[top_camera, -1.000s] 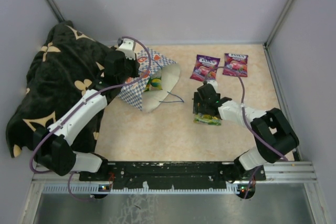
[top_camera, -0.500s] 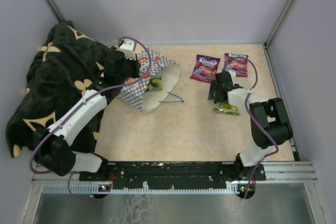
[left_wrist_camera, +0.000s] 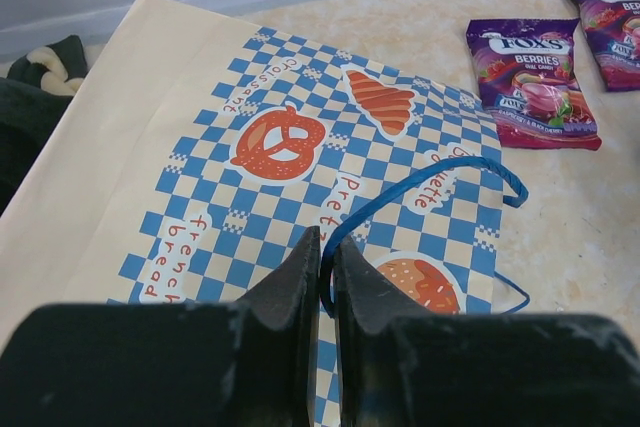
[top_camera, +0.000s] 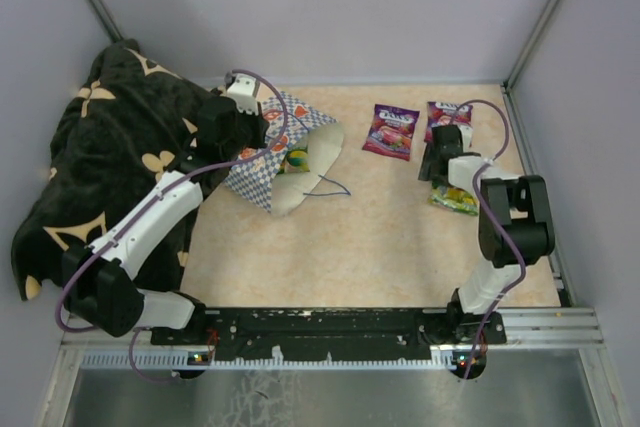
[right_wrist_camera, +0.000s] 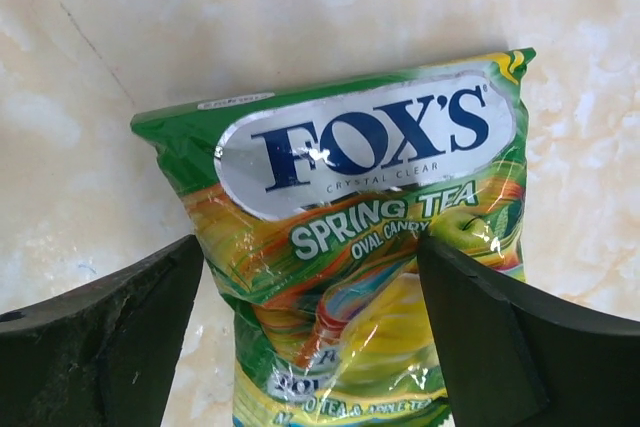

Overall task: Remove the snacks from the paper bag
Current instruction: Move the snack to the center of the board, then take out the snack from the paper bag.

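The paper bag point(top_camera: 262, 162) lies on its side, its mouth facing right, with a green-yellow snack point(top_camera: 294, 159) showing inside. My left gripper point(top_camera: 248, 135) is shut on the bag's blue cord handle point(left_wrist_camera: 420, 192) over the checkered side point(left_wrist_camera: 280, 147); its fingertips meet point(left_wrist_camera: 322, 243). Two purple snacks point(top_camera: 390, 131) point(top_camera: 450, 110) lie at the back right and also show in the left wrist view point(left_wrist_camera: 530, 82). My right gripper point(top_camera: 443, 162) is open point(right_wrist_camera: 310, 252), its fingers on either side of a green snack point(right_wrist_camera: 350, 247) lying on the table point(top_camera: 455, 197).
A black patterned blanket point(top_camera: 100, 167) is heaped at the left, behind the left arm. Walls close the table at the back and right. The second blue cord handle point(top_camera: 330, 185) trails on the table in front of the bag's mouth.
My right gripper has moved right and away from me with the green snack, close to the purple ones. The left arm and the bag have not moved.
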